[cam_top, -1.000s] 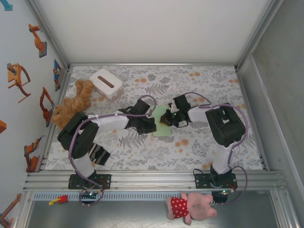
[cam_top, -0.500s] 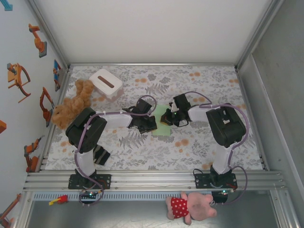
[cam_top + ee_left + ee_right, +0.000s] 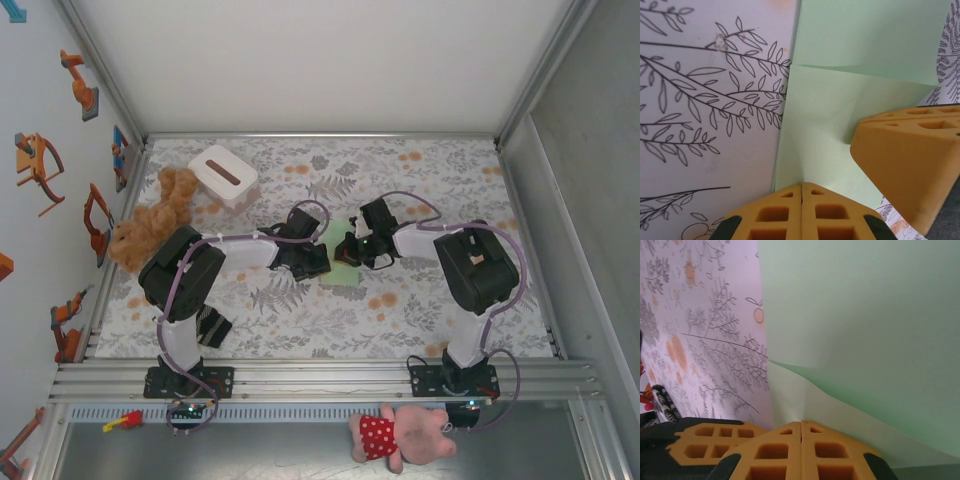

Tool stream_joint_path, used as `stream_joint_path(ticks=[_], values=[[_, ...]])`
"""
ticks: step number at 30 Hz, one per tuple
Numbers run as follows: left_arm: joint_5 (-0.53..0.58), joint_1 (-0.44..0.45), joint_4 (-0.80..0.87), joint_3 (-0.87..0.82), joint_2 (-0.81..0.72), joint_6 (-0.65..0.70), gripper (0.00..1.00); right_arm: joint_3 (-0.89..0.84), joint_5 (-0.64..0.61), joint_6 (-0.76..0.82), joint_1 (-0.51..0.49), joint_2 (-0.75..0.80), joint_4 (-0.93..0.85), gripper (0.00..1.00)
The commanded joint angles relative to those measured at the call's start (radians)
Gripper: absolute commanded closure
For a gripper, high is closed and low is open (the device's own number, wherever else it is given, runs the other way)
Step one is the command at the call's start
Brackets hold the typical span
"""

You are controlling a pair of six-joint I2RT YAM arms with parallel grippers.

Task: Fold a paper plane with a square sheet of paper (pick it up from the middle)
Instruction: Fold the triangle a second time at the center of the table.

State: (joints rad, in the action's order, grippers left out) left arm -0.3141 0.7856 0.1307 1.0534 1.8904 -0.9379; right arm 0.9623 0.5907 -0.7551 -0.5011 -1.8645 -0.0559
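The square sheet of paper [image 3: 343,274], pale green, lies partly folded on the floral table cover between my two grippers. In the left wrist view the paper [image 3: 850,75] shows a flap with a crease line, and my left gripper [image 3: 802,185] is shut with the paper's edge pinched at its tips. My right gripper [image 3: 801,423] is shut on a lifted layer of the paper [image 3: 865,315] that curves up from its tips. From above, the left gripper [image 3: 322,262] and right gripper [image 3: 350,252] sit close together at the paper. The right gripper's yellow finger [image 3: 910,160] rests on the sheet.
A white box [image 3: 223,176] with a dark slot stands at the back left, with a brown teddy bear [image 3: 150,222] beside it. A striped dark cloth [image 3: 210,326] lies by the left arm's base. A pink pig toy [image 3: 400,432] lies outside the front rail.
The left arm's elbow has swung in toward the centre. The right gripper has shifted slightly left over the paper, so less green shows. Both grippers stay shut.
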Motion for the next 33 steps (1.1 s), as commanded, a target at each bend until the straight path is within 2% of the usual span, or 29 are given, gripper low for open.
stream_joint_path(ticks=[1, 5, 13, 19, 24, 25, 31, 33], values=[[0.029, 0.0, 0.117, 0.003, 0.046, -0.025, 1.0, -0.003, -0.039, 0.043, 0.003, -0.023, -0.048, 1.0], [0.05, 0.0, 0.178, -0.004, 0.052, -0.045, 1.0, -0.047, -0.06, 0.044, 0.053, -0.012, 0.003, 1.0], [0.046, 0.0, 0.182, -0.026, 0.055, -0.048, 1.0, -0.088, -0.074, 0.016, 0.226, 0.023, 0.055, 1.0], [0.032, 0.003, 0.177, 0.069, 0.034, -0.003, 0.95, -0.082, -0.1, 0.02, 0.219, 0.117, 0.005, 1.0], [0.008, 0.001, 0.079, 0.145, -0.007, 0.0, 0.83, -0.108, -0.139, 0.019, 0.214, 0.225, -0.06, 1.0], [0.008, -0.001, 0.055, 0.146, -0.012, -0.005, 0.78, -0.108, -0.141, 0.019, 0.211, 0.24, -0.081, 0.98], [0.01, -0.026, -0.031, 0.125, 0.007, -0.025, 0.68, -0.132, -0.122, -0.032, 0.17, 0.276, -0.1, 0.77], [0.002, -0.04, -0.05, 0.122, 0.021, -0.032, 0.67, -0.139, -0.122, -0.06, 0.148, 0.27, -0.089, 0.64]])
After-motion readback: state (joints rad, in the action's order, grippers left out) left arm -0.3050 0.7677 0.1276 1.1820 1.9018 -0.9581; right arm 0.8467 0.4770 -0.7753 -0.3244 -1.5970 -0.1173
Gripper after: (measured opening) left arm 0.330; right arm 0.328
